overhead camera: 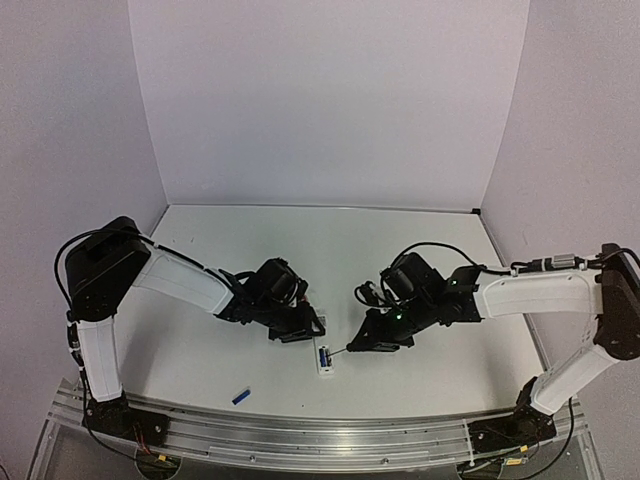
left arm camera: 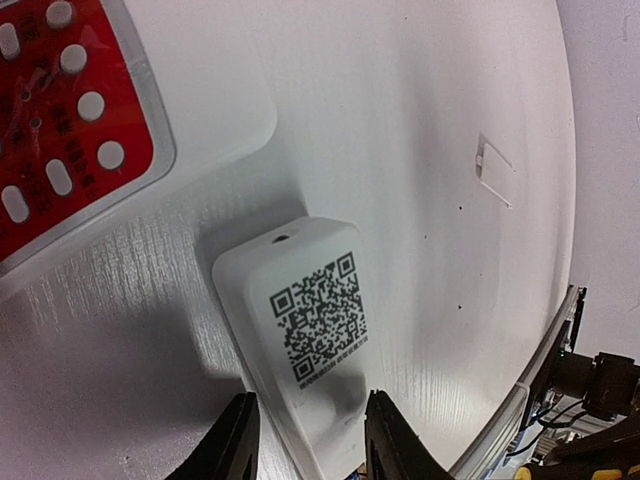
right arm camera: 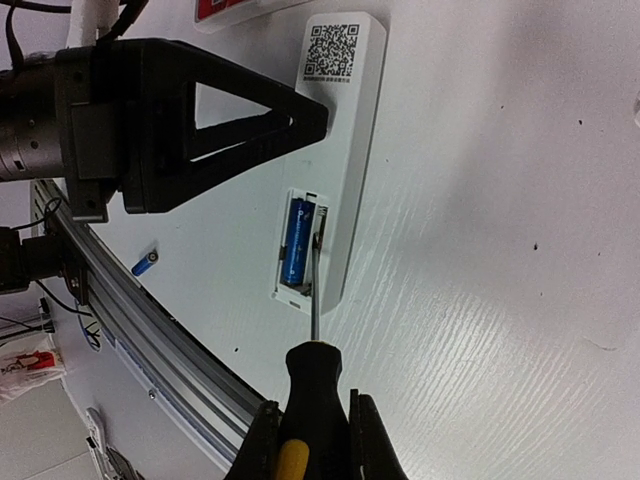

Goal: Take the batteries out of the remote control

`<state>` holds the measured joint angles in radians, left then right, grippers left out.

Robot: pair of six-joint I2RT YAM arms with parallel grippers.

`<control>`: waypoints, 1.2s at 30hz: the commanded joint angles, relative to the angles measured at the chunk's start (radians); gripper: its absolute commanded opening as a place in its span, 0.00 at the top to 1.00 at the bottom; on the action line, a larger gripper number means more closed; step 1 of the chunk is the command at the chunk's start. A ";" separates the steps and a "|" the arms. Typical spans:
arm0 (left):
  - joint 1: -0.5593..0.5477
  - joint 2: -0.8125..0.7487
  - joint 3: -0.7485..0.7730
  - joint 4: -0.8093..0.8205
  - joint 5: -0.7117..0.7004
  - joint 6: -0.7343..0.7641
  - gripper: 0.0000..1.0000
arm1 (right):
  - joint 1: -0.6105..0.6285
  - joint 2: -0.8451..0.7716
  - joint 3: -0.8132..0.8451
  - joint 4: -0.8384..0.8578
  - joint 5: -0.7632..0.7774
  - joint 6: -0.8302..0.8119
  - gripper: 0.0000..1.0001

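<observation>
Robotics lab test cell, white table (overhead camera: 420,250) boxed in by plain pale walls (overhead camera: 330,100), aluminium rail (overhead camera: 320,436) along the near edge carrying two black-and-white robot arms (overhead camera: 185,280), exposed cables (overhead camera: 441,245).

Both my arms reach inward, low; my left tool (left arm camera: 310,400) gapes partway, my right tool (right arm camera: 315,405) clamps tight.

The open compartment of the remote control (right arm camera: 345,130) holds a single battery. The screwdriver (right arm camera: 312,395) clamped in the right gripper (right arm camera: 315,452) reaches in from the right arm's side, its tip beside the battery (right arm camera: 297,245) lying there. The left gripper (left arm camera: 312,440) straddles the remote in front of its QR sticker, a finger on each flank. The red remote (left arm camera: 60,130) lies just off that end. Toward the back wall the table (overhead camera: 330,250) lies bare, and the loose battery (overhead camera: 241,396) near the front rail (overhead camera: 300,430) has room around it.
</observation>
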<state>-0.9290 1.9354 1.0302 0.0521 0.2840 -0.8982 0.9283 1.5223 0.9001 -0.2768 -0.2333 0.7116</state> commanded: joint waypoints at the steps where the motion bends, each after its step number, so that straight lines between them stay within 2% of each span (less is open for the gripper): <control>1: -0.009 0.032 -0.004 -0.068 -0.017 -0.022 0.65 | 0.007 0.013 0.010 0.026 -0.011 0.004 1.00; 14: -0.019 0.050 -0.023 -0.063 -0.010 -0.062 0.74 | 0.007 -0.009 -0.020 0.080 -0.032 0.014 1.00; 36: -0.028 0.059 -0.038 -0.083 -0.024 -0.084 0.77 | 0.007 -0.037 -0.031 0.092 -0.047 0.017 1.00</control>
<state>-0.9352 1.9411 1.0260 0.0639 0.2829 -0.9735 0.9283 1.5238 0.8808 -0.2307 -0.2423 0.7193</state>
